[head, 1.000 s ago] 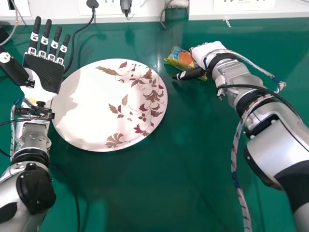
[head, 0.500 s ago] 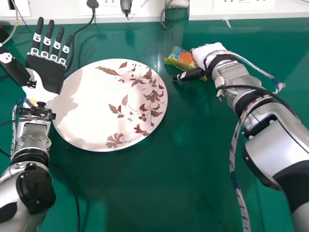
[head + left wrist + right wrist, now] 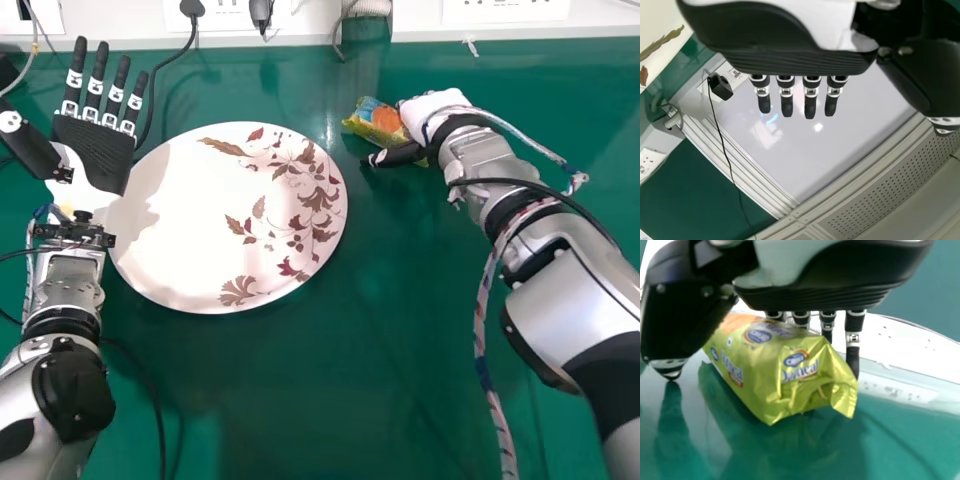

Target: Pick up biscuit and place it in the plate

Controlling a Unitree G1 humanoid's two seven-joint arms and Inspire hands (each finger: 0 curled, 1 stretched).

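Your right hand (image 3: 430, 104), upper right in the head view, has its thumb and fingers apart, with the biscuit packet (image 3: 376, 120) between them on the desk (image 3: 330, 400). You have the grab, lift and drop onto the plate (image 3: 185, 225) left to do.

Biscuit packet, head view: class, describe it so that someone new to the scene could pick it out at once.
On the green table, find the round, leaf-patterned plate. To its right, at the robot's right hand, is the packet: crinkled, yellow-green with blue and orange patches, unlike the smooth white plate.
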